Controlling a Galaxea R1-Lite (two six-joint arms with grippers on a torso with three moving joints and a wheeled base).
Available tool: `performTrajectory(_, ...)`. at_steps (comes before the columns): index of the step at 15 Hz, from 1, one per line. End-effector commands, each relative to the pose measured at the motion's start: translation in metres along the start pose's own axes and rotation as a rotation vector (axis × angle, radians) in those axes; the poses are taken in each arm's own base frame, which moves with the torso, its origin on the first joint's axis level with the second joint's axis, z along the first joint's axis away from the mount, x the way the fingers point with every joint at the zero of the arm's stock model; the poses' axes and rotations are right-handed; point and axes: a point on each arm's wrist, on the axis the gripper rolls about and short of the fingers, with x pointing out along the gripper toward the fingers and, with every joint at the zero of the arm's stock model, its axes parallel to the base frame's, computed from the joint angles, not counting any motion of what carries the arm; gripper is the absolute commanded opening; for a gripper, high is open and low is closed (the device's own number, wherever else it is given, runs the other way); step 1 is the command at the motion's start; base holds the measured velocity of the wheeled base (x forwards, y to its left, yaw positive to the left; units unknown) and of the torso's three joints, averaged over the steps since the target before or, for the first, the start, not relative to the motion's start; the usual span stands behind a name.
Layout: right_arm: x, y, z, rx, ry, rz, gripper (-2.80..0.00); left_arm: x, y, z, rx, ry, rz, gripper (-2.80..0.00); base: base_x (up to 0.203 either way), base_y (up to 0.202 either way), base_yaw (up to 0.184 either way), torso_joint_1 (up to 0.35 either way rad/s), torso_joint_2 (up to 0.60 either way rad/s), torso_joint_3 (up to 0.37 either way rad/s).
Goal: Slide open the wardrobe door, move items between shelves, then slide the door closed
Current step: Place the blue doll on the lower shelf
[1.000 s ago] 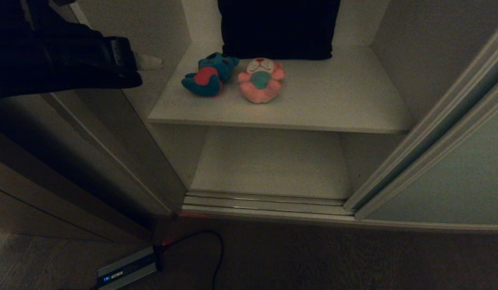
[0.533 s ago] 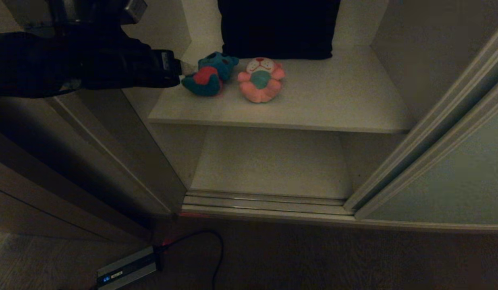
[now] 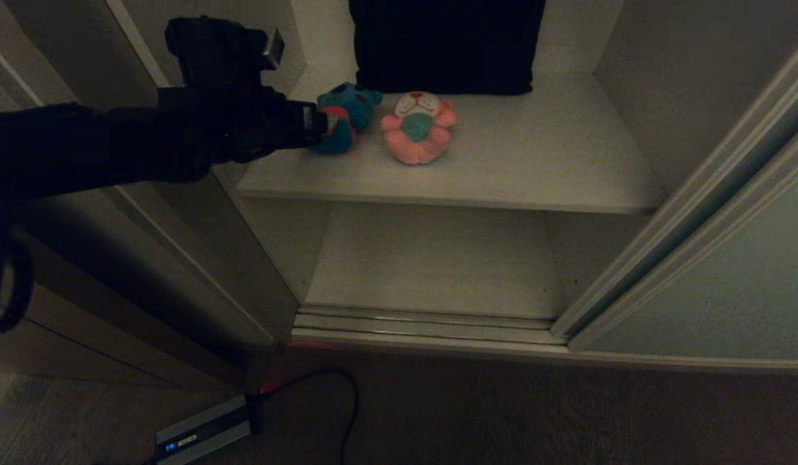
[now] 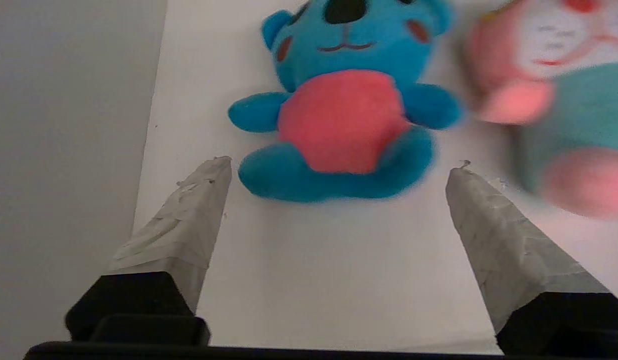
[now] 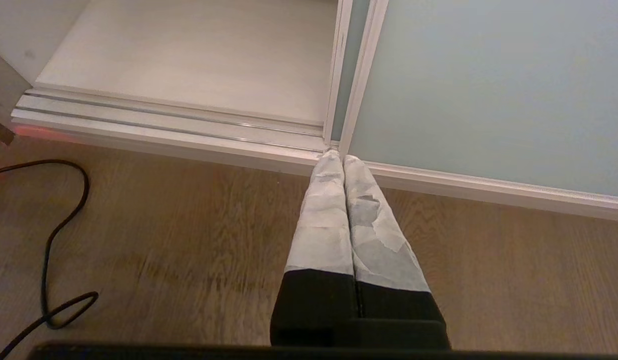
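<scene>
The sliding wardrobe door (image 3: pixel 728 290) stands slid to the right, and both shelves show. On the upper shelf (image 3: pixel 534 161) lie the two items, a blue plush toy (image 3: pixel 354 106) with a red belly and a pink plush toy (image 3: pixel 418 129) beside it. My left gripper (image 3: pixel 318 123) reaches in from the left and is open just before the blue toy (image 4: pixel 344 115). That toy's feet lie about level with the tips of the left gripper (image 4: pixel 339 165), apart from both taped fingers. The pink toy (image 4: pixel 564 100) lies just outside one finger. The lower shelf (image 3: pixel 431 258) is bare. My right gripper (image 5: pixel 343 157) hangs shut above the wooden floor by the door's (image 5: pixel 489 90) lower corner.
A big dark cushion (image 3: pixel 444 45) leans against the back wall behind the toys. The wardrobe's left wall stands close beside my left arm. A ribbed floor track (image 3: pixel 425 326) runs along the opening. A power box (image 3: pixel 202 436) with a black cable lies on the floor.
My left arm has pushed rightward into the wardrobe, from outside its left wall up to the blue toy. Both toys lie where they were.
</scene>
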Motion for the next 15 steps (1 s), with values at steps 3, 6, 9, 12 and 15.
performTrajectory(3, 0.000, 0.000, -0.001, 0.000, 0.003, 0.001, -2.80, 0.031, -0.004, -0.037, 0.035, -0.010, 0.052, 0.00, 0.000, 0.000, 0.000, 0.000, 0.00, 0.000)
performTrajectory(6, 0.000, 0.000, -0.001, -0.001, 0.003, 0.001, -2.80, 0.042, -0.006, -0.053, 0.032, -0.009, 0.051, 0.00, 0.000, 0.000, 0.000, 0.000, 0.00, 0.000)
performTrajectory(9, 0.000, 0.000, -0.001, 0.000, 0.005, 0.001, -2.80, 0.053, -0.007, -0.067, 0.025, -0.035, 0.049, 0.00, 0.000, 0.000, 0.000, 0.000, 0.00, 0.000)
performTrajectory(12, 0.000, 0.000, -0.001, -0.001, 0.003, 0.001, -2.80, 0.057, -0.008, -0.071, 0.022, -0.062, 0.051, 0.00, 0.000, 0.000, 0.000, 0.000, 0.00, 0.000)
performTrajectory(15, 0.000, 0.000, -0.001, -0.001, 0.002, 0.001, -2.80, 0.056, -0.007, -0.067, 0.014, -0.099, 0.053, -2.80, 0.000, 0.000, 0.000, 0.000, 0.00, 0.000)
